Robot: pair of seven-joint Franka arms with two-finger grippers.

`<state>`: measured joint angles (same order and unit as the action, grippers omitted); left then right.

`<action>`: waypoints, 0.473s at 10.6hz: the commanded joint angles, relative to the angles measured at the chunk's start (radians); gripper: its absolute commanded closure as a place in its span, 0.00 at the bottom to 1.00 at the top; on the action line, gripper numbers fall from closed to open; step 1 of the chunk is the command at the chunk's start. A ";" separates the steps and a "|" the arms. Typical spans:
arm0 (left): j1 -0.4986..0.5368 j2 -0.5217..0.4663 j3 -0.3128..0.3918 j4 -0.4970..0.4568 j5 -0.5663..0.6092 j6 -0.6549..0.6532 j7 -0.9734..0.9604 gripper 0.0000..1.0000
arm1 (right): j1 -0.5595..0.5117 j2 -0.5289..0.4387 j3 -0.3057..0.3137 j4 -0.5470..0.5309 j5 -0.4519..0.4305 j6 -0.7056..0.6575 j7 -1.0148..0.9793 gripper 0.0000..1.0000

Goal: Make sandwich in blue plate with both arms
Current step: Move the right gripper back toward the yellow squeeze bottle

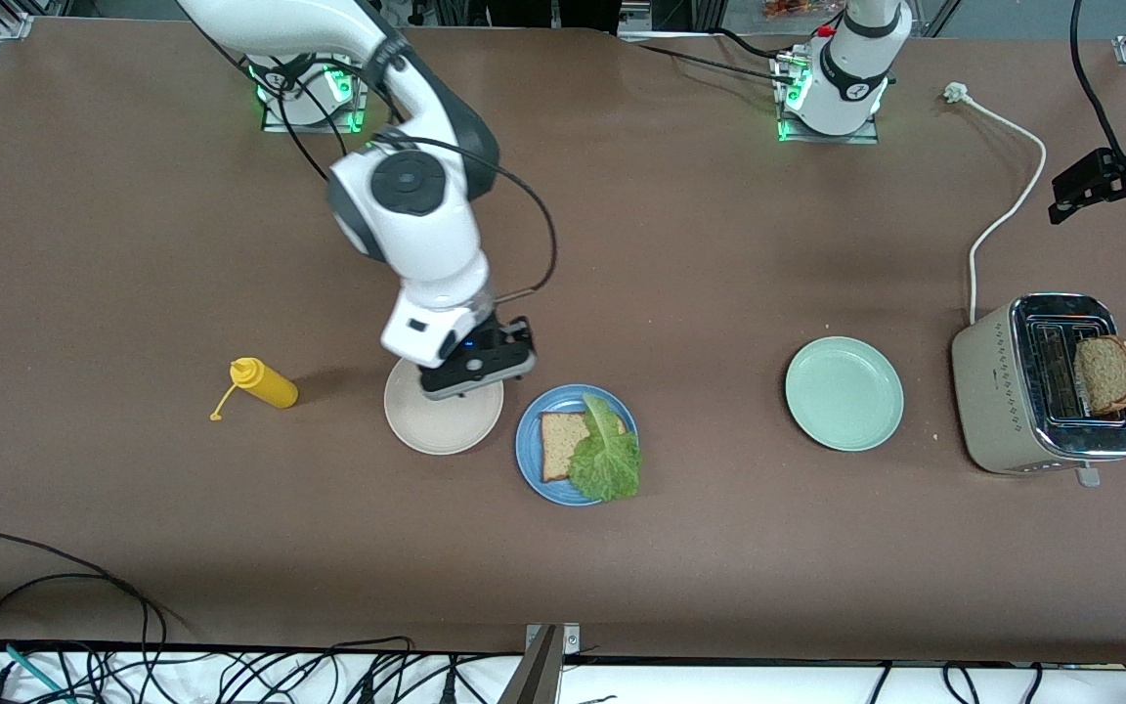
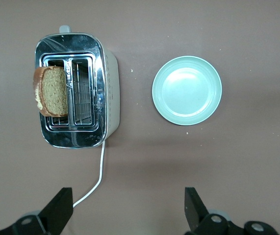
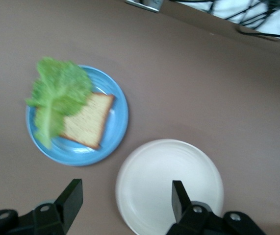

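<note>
The blue plate (image 1: 530,452) (image 3: 118,113) holds one brown bread slice (image 1: 557,445) (image 3: 88,123) with a ruffled green lettuce leaf (image 1: 608,460) (image 3: 57,97) lying over one side of it. Another brown bread slice (image 1: 1107,374) (image 2: 51,91) sticks up out of the toaster (image 1: 998,391) (image 2: 109,73). My right gripper (image 1: 473,379) (image 3: 127,200) hangs open and empty over the edge of the beige-white plate (image 1: 436,428) (image 3: 169,181), beside the blue plate. My left gripper (image 1: 1076,191) (image 2: 128,210) is open and empty, up in the air over the white cable (image 2: 98,178) near the toaster.
A pale mint-green plate (image 1: 844,393) (image 2: 187,90) lies between the blue plate and the toaster. A yellow mustard bottle (image 1: 266,383) lies toward the right arm's end of the table. The toaster's white cable (image 1: 1011,191) runs toward the left arm's base.
</note>
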<state>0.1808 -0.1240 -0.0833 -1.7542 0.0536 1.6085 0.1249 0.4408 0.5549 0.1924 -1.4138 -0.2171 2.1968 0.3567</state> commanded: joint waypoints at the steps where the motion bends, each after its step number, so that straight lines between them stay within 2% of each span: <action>1: 0.011 0.009 -0.004 0.022 -0.026 -0.004 0.001 0.00 | -0.120 -0.169 0.006 -0.132 0.067 -0.121 -0.241 0.18; 2: 0.011 0.009 -0.004 0.022 -0.026 -0.004 0.001 0.00 | -0.163 -0.223 0.004 -0.193 0.111 -0.121 -0.336 0.18; 5: 0.011 0.009 -0.004 0.022 -0.026 -0.004 0.001 0.00 | -0.286 -0.363 -0.010 -0.367 0.149 -0.114 -0.568 0.18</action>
<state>0.1817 -0.1232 -0.0828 -1.7532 0.0535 1.6086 0.1249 0.2340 0.3331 0.1880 -1.6026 -0.1124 2.0659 -0.0569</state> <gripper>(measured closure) 0.000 0.176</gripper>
